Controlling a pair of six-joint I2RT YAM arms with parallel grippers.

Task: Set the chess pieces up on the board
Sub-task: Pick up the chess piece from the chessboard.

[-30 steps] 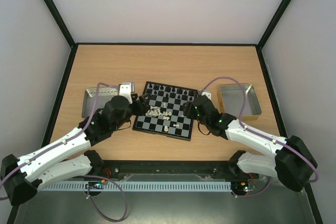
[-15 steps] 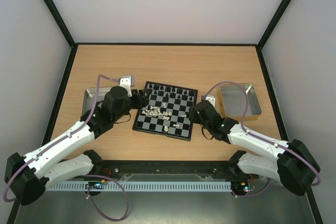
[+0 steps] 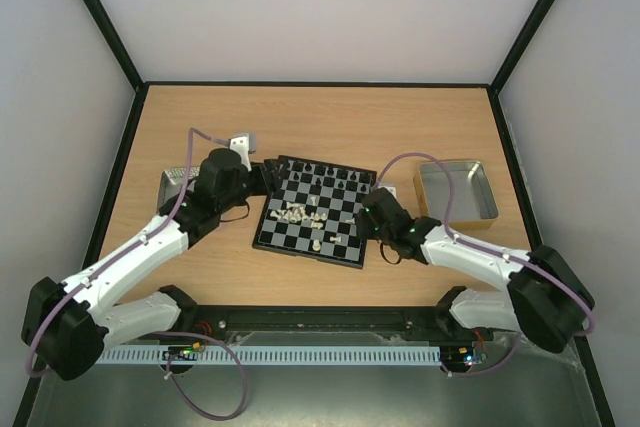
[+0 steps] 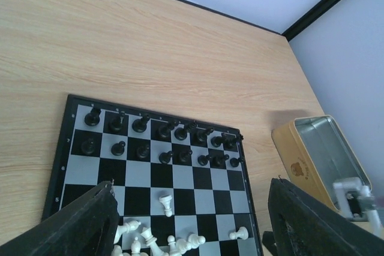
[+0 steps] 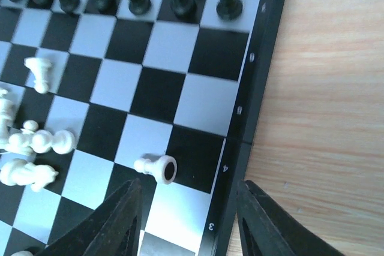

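Note:
The board [image 3: 300, 237] lies mid-table, with black chess pieces [image 3: 325, 175] standing in two rows along its far side. Cream-white pieces [image 3: 297, 214] lie heaped near the board's left middle. The left wrist view shows the board [image 4: 138, 175], the black rows [image 4: 162, 139], a toppled white piece [image 4: 166, 202] and the heap [image 4: 144, 241]. My left gripper [image 3: 262, 179] hovers open at the far left corner, holding nothing. My right gripper [image 5: 189, 223] is open over the right rim, and a toppled white pawn [image 5: 156, 167] lies just ahead of its left finger [image 5: 114, 220].
A gold tin [image 3: 457, 190] with a shiny inside sits right of the board, also seen as the tin [image 4: 318, 160] in the left wrist view. A metal tray [image 3: 175, 185] left of the board is mostly covered by my left arm. Bare wood surrounds the board.
My left arm has swung toward the far left corner of the board. My right gripper has slid left onto the board's right edge and its jaws have narrowed.

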